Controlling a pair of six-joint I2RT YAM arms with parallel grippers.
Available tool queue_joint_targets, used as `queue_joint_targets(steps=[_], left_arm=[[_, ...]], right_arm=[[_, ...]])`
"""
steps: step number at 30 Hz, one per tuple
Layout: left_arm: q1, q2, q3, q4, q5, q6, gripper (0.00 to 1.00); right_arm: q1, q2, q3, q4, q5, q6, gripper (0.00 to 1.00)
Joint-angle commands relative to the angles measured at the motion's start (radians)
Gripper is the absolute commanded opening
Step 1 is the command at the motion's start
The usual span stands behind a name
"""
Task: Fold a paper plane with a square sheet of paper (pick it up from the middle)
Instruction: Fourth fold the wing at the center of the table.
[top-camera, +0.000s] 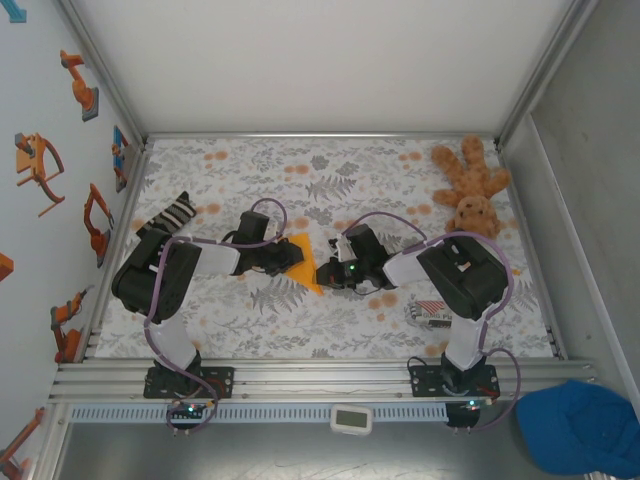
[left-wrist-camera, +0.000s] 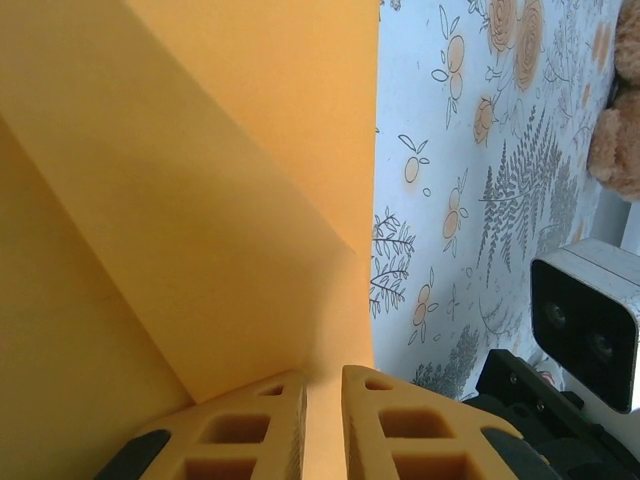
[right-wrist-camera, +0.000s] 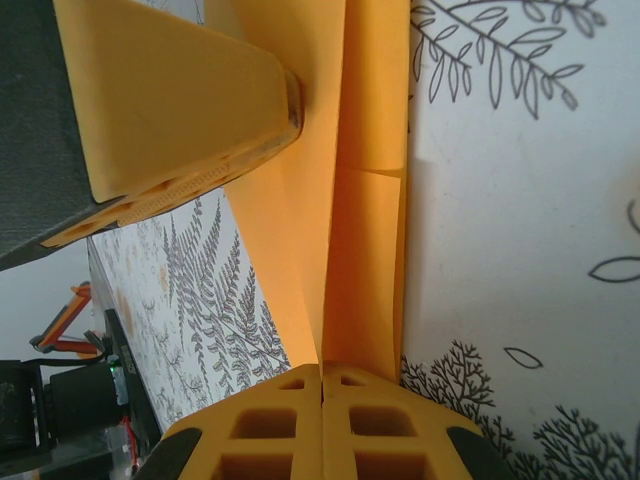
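The square sheet of paper (top-camera: 305, 262) is bright orange and folded into layers, lying mid-table between both grippers. In the left wrist view the paper (left-wrist-camera: 200, 200) spreads out with a diagonal crease. My left gripper (top-camera: 288, 256) sits at its left edge, and its fingertips (left-wrist-camera: 323, 378) stand a narrow gap apart with orange paper showing through the gap. My right gripper (top-camera: 328, 272) is shut (right-wrist-camera: 322, 368) on the raised fold of the paper (right-wrist-camera: 370, 130), whose crease runs into the seam between the pads. One left finger (right-wrist-camera: 180, 100) rests on the paper's far side.
A brown plush teddy (top-camera: 472, 190) lies at the back right corner. A red-and-white striped packet (top-camera: 432, 312) sits by the right arm's base. A black-and-white striped object (top-camera: 172, 212) lies by the left arm. The right wrist's camera housing (left-wrist-camera: 585, 320) is close to the left gripper.
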Motion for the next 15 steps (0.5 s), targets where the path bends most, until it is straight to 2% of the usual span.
queue_joint_targets(steps=[1, 8, 15], left_arm=[[0.006, -0.009, -0.005, 0.011, 0.019, 0.019, 0.18], [0.008, -0.057, -0.045, 0.1, 0.058, 0.017, 0.27], [0.015, -0.093, -0.059, 0.066, 0.032, 0.046, 0.29]], right_arm=[[-0.001, 0.014, -0.009, -0.119, 0.068, -0.033, 0.0], [-0.002, 0.014, -0.01, -0.131, 0.079, -0.039, 0.0], [-0.002, 0.013, -0.01, -0.137, 0.082, -0.044, 0.0]])
